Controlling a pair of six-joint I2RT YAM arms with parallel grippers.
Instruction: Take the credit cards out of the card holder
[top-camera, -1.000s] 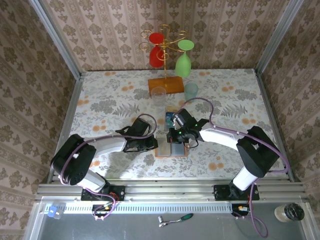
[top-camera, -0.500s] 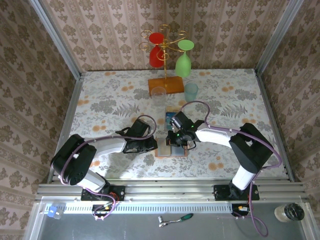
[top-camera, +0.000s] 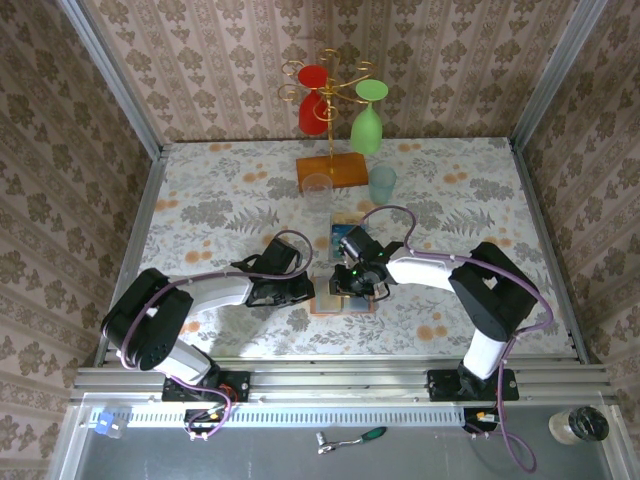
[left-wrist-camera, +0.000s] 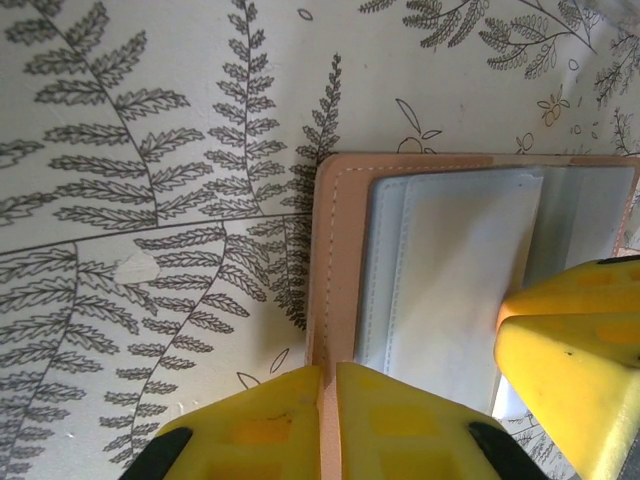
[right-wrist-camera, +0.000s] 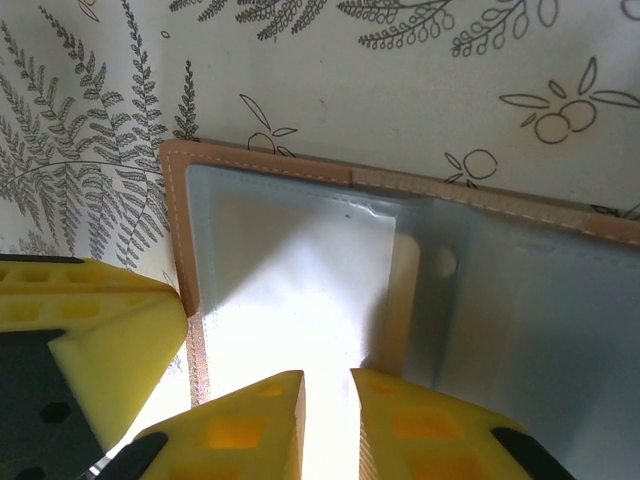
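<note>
While you scan the top view, log the surface first: a table cloth (top-camera: 220, 215) printed with grey ferns and orange flowers. It's boxed in by brown damask wallpaper walls (top-camera: 200, 70) and a metal frame (top-camera: 340, 380).

Counts:
- two arms
- one gold rack on one orange wooden base (top-camera: 335, 168)
- two goblets hanging bowl-down, one red goblet (top-camera: 315, 108) and one green goblet (top-camera: 366, 128)
- one clear tumbler (top-camera: 318, 190)
- one pale teal cup (top-camera: 382, 183)

Card holder (left-wrist-camera: 450, 270) lies open on the cloth near the front edge, blue-grey pockets up, between both grippers.

Left gripper (left-wrist-camera: 328, 372): fingers slightly open astride the holder's salmon edge.

Right gripper (right-wrist-camera: 328, 378): fingers a narrow slit apart over a glaring pocket. They pinch nothing.

Credit cards (top-camera: 344, 232): a blue patch on the cloth just beyond the holder, number unclear.
</note>
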